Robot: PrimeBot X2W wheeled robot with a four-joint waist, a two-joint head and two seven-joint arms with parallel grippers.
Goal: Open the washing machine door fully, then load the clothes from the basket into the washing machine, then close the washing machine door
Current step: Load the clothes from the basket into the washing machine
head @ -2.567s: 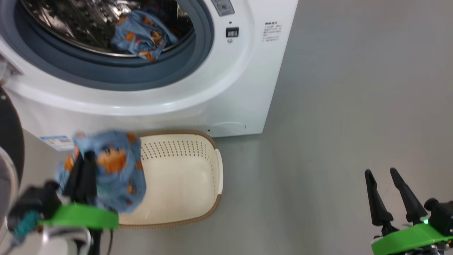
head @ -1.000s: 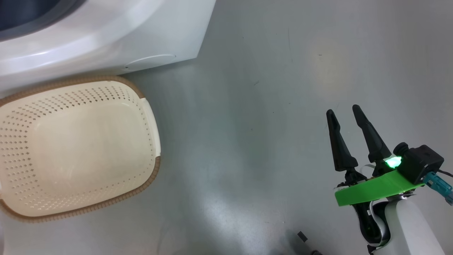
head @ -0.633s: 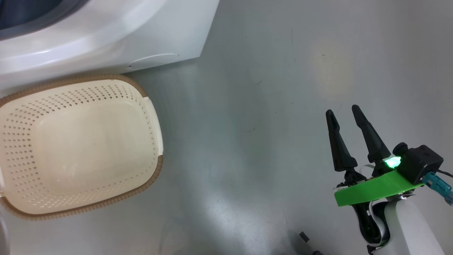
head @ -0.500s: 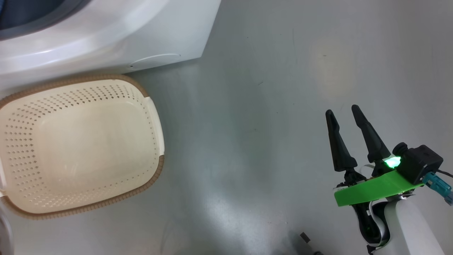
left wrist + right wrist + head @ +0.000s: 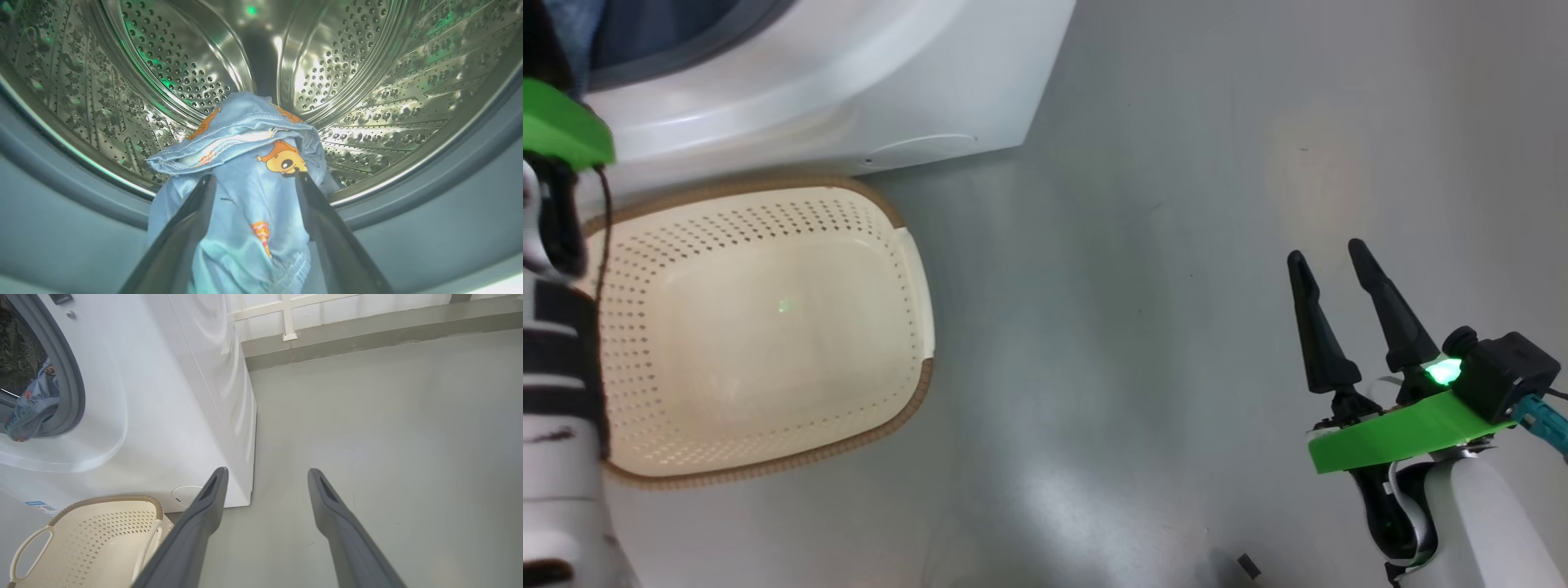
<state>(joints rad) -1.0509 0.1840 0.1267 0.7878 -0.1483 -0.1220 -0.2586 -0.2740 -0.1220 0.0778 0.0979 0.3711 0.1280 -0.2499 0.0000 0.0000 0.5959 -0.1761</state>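
Note:
In the left wrist view my left gripper [image 5: 256, 179] is open at the mouth of the washing machine's steel drum [image 5: 351, 69]. A light blue bundle of the clothes [image 5: 249, 147] with orange figures lies between its spread fingers, draped over the grey-blue gasket [image 5: 61, 228]. The right wrist view shows the clothes [image 5: 34, 404] hanging in the opening. The basket [image 5: 768, 184] stands in front of the washing machine [image 5: 890, 82] with nothing in it. My right gripper [image 5: 1327, 255] is open above the floor at the right, holding nothing. The washing machine door is out of view.
My left forearm and its green wrist bracket [image 5: 560, 122] run up the left edge of the head view, over the basket's left end. Grey floor [image 5: 1135, 286] lies right of the machine. A low wall ledge [image 5: 367, 330] runs behind it.
The blue bundle that my left gripper held over the basket now lies at the drum mouth between open fingers. The left arm has moved to the drum, bringing the left forearm into view. The right gripper is unchanged.

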